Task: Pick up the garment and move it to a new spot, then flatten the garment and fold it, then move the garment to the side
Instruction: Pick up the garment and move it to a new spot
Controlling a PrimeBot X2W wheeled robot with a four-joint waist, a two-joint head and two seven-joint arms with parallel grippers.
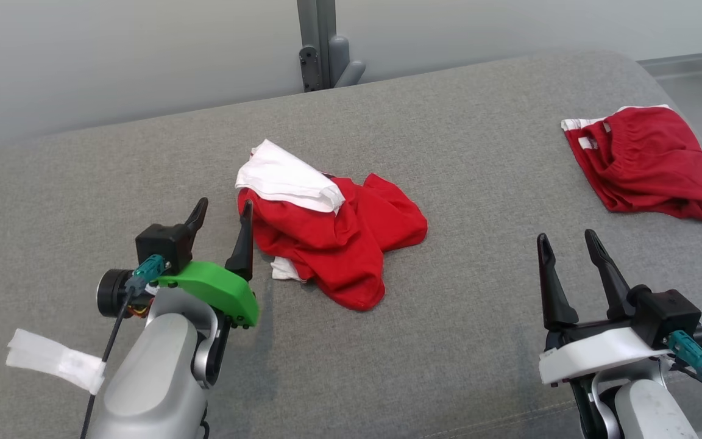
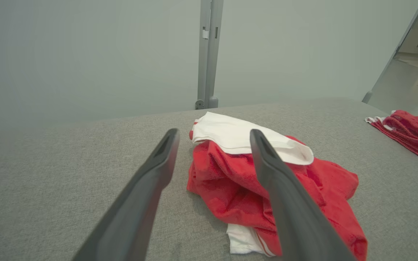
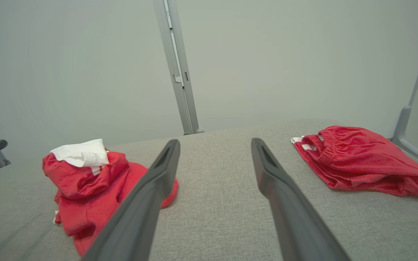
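Crumpled red-and-white garment [image 1: 333, 241] in the middle of the grey fabric-covered tabletop [image 1: 473, 183], both claws spread and holding nothing.
A second red garment [image 1: 646, 164] with white trim lies by the tabletop's far right edge, well apart from the first, with bare fabric between them. A grey post [image 1: 320, 42] stands against the pale wall behind. The middle garment is bunched, a white fold on top and a white corner poking out beneath its near edge. The left claw [image 1: 224, 206] hovers above the tabletop at that garment's left side, fingers apart and pointing away from the robot. Its right finger is near the red cloth's left edge in my head view, but held above the tabletop. The right claw [image 1: 566, 238] hovers over bare tabletop nearer the robot, fingers apart, between the two garments.
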